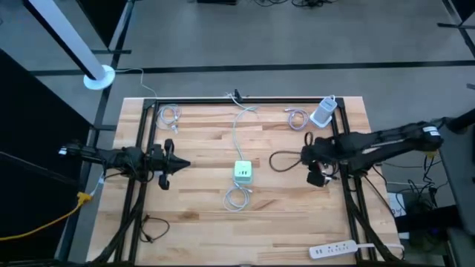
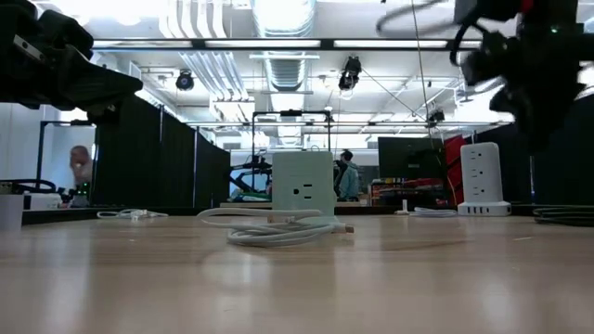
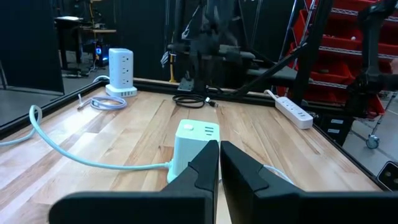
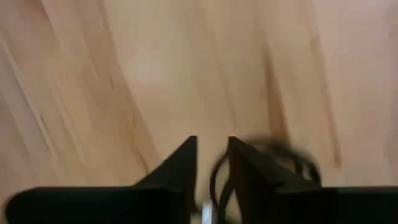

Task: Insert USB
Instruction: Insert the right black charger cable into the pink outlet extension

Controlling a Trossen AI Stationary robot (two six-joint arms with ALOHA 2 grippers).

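A pale green and white power cube point(image 1: 243, 172) stands at the table's middle, also seen in the low view point(image 2: 303, 186) and the left wrist view point(image 3: 194, 140). A white cable point(image 1: 237, 199) lies coiled on the wood just near of it, its plug end point(image 2: 347, 227) resting on the table. A black cable point(image 1: 284, 159) lies looped to the cube's right. My right gripper point(image 1: 315, 172) hangs above the black cable's right end, pointing down, fingers slightly open point(image 4: 212, 146) and holding nothing. My left gripper point(image 1: 184, 165) waits at the left, level, shut point(image 3: 219, 146), pointing at the cube.
A white tower socket point(image 1: 323, 111) stands at the far right, with a coiled cable point(image 1: 297, 117) beside it. Another coil point(image 1: 169, 116) lies far left. A flat power strip point(image 1: 338, 248) lies near right, and a black cable point(image 1: 152, 228) near left. A black frame rail point(image 1: 245, 101) borders the table.
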